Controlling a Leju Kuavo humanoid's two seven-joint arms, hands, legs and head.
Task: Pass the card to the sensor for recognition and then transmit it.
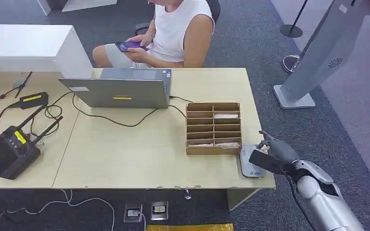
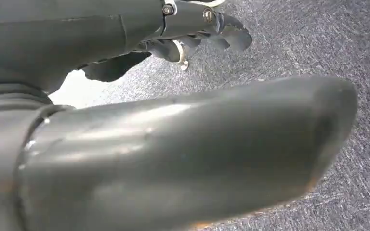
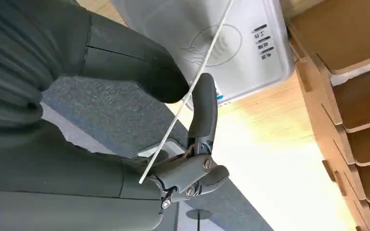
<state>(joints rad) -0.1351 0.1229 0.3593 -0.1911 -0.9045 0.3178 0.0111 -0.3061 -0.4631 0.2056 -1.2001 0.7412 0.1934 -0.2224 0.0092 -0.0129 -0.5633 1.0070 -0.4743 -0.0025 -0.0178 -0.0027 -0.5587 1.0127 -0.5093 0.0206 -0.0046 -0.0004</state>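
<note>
At the bench's [image 1: 125, 159] near right corner, the right hand [image 1: 275, 150] pinches a thin white card [image 3: 192, 91] edge-on just above the grey card reader [image 3: 231, 43], beside the wooden slotted organizer [image 1: 213, 127].

I see the card [image 3: 192, 91], thin and white, edge-on in the right wrist view, tilted above the sensor [image 3: 231, 43]. The sensor [image 1: 250, 163] is a flat light-grey pad with a circular emblem and small dark labels, lying at the table's right front corner, just beside the wooden sorter.
</note>
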